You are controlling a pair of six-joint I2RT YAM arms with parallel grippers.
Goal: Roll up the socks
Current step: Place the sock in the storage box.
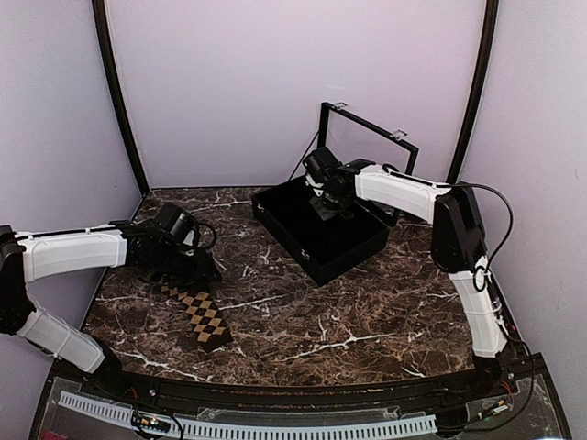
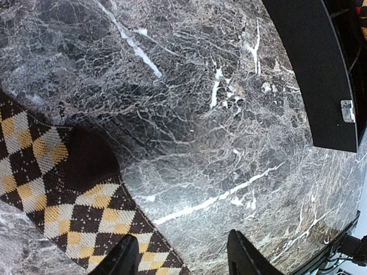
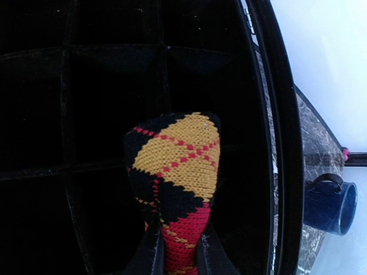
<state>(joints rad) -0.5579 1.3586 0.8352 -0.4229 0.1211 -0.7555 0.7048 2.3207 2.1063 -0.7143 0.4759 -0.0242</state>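
Left pincer (image 2: 183,259), edge of tan sock (image 2: 86,217)

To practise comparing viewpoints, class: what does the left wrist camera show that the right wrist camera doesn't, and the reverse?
Only left wrist: the tan-diamond sock lying flat by the open left gripper. Only right wrist: the red-and-orange sock, pinched in the right gripper. Both: the black box and marble table.

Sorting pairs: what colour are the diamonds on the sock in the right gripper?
Orange and red on black sock; best in right wrist view.
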